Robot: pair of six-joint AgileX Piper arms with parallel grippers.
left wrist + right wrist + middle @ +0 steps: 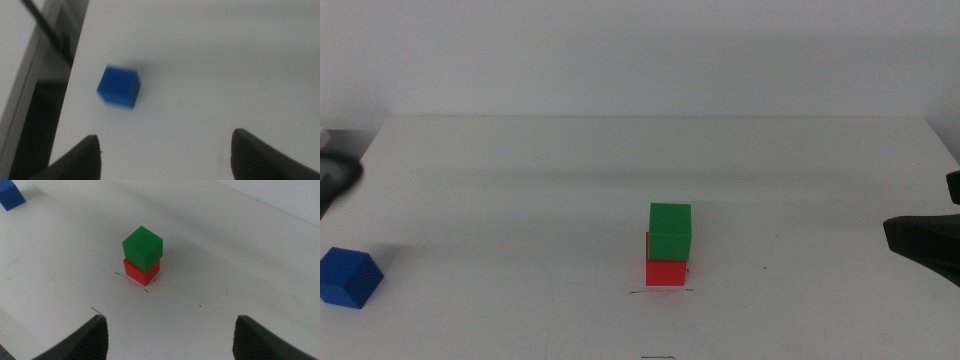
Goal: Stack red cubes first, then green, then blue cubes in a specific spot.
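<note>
Green cube (670, 230) sits on top of the red cube (666, 271), turned a bit off square from it, mid-table. The stack stands on the white table (520, 200) right at the thin scribbled line (660, 293) — the line runs along the red cube's near edge. Blue cube (348, 277) lies alone by the table's left edge, well apart from the stack.

Left gripper (165, 150) hangs over the table near the blue cube, jaws spread wide, nothing btwn them; that view is blurred. Right gripper (170, 335) is at the right side — jaws spread wide, empty, facing the stack from a distance.
</note>
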